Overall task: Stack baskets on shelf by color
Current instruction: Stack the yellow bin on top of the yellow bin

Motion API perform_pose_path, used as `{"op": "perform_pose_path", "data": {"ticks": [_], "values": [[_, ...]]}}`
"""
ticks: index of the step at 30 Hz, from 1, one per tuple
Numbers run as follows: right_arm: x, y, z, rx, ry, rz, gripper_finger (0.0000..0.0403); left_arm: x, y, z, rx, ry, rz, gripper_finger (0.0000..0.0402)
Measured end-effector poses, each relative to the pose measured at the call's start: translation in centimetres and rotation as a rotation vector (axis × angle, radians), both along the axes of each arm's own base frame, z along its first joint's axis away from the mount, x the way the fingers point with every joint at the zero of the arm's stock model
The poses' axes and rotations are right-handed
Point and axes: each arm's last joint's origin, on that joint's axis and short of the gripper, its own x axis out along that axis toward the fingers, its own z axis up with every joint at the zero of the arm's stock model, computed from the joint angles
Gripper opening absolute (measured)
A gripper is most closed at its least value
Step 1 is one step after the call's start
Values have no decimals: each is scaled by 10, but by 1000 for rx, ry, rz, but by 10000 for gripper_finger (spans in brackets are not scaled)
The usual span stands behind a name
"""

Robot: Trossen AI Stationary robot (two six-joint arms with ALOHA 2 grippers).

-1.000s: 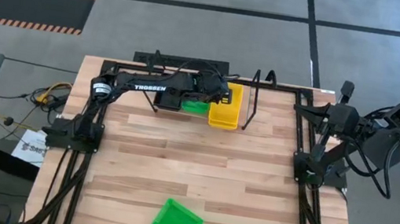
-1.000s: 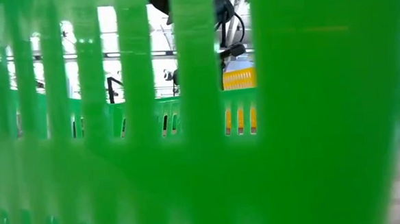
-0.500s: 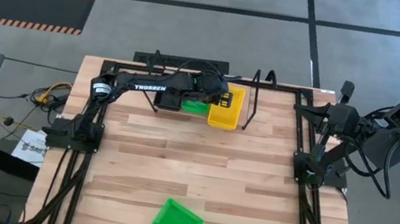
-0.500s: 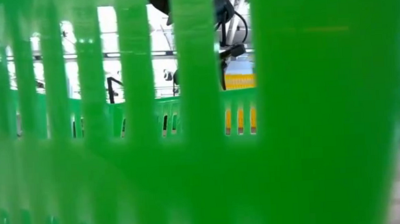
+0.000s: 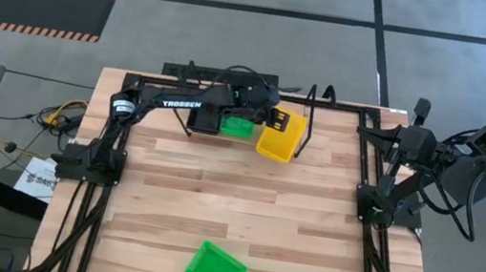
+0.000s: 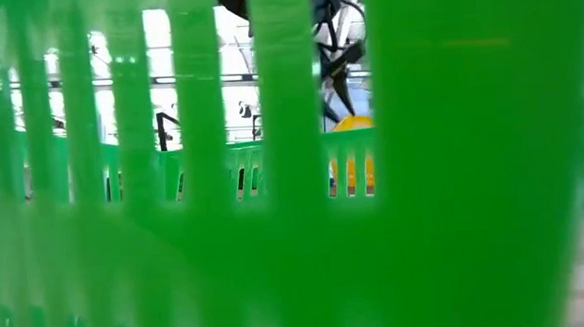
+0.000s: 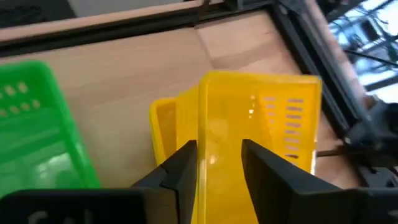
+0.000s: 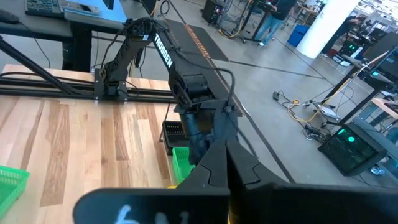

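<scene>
At the six-o'clock edge of the table (image 5: 241, 213), closest to the low camera, a lone green basket (image 5: 215, 270) lies by itself, well apart from the others and so close to that lens that it fills the low view. It is not yet stacked, so by my reading this one remains to be fetched.

Toward twelve o'clock, on the shelf (image 5: 309, 117), a green stack (image 5: 237, 125) sits just beside dark baskets (image 5: 204, 119), which are largely hidden under the left arm; how many each pile holds cannot be told. Just to the three-o'clock side of the green, the yellow baskets (image 5: 279, 137) lie tilted and askew, nested loosely, as the left wrist view shows. The left gripper (image 7: 217, 163) straddles a yellow wall with its jaws a little apart on either side of it; whether the pads press or have let go I cannot tell. I judge the yellow pile needs squaring up.

At three o'clock the right gripper (image 8: 227, 162) waits raised above the table, its fingers pressed together and holding nothing.

The only legible writing is "TROSSEN" in white along the left arm (image 5: 175, 104).
</scene>
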Motion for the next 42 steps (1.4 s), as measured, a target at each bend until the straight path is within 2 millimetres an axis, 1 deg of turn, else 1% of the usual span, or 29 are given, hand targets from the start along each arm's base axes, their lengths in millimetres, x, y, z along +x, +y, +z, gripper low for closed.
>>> {"op": "perform_pose_path", "data": {"ticks": [3,8,13,15,17,19,20,22,24,25,27,29,32,34,35,37,39,42], "values": [[0,0,0,3,-2,-1,1,-2,4,6,3,10,-15,114],[0,0,0,6,-4,-2,1,-12,10,14,0,109,-27,114],[0,0,0,7,-4,-2,1,-31,8,27,-27,306,-64,114],[0,0,0,10,-4,-2,1,-42,-1,29,-60,443,-98,114],[0,-1,0,23,-1,2,1,-55,-15,30,-92,616,-119,109],[2,-3,-1,52,2,-3,1,-67,-35,32,-87,793,-111,93],[3,-4,-1,58,5,-9,1,-67,-45,32,-61,831,-111,82],[4,-9,0,66,6,-35,1,-63,-68,36,-9,783,-175,56],[5,-15,0,91,5,-65,1,-62,-95,47,25,731,-245,27],[4,-20,0,112,3,-82,1,-64,-108,54,46,699,-248,14],[9,-26,-3,135,26,-109,1,-74,-134,60,93,737,-208,6],[16,-31,-10,141,66,-150,1,-79,-158,70,157,665,-173,7],[34,-37,-30,186,149,-217,1,-103,-190,95,209,558,-140,2],[49,-40,-50,204,233,-255,1,-118,-209,106,248,480,-132,1],[57,-42,-62,220,274,-276,1,-125,-217,110,270,465,-134,2],[73,-47,-85,259,337,-309,0,-137,-229,122,308,378,-109,1],[93,-50,-108,330,364,-288,0,-153,-239,131,343,333,-120,0],[125,-54,-140,457,357,-147,0,-165,-253,139,372,278,-148,0]]}}
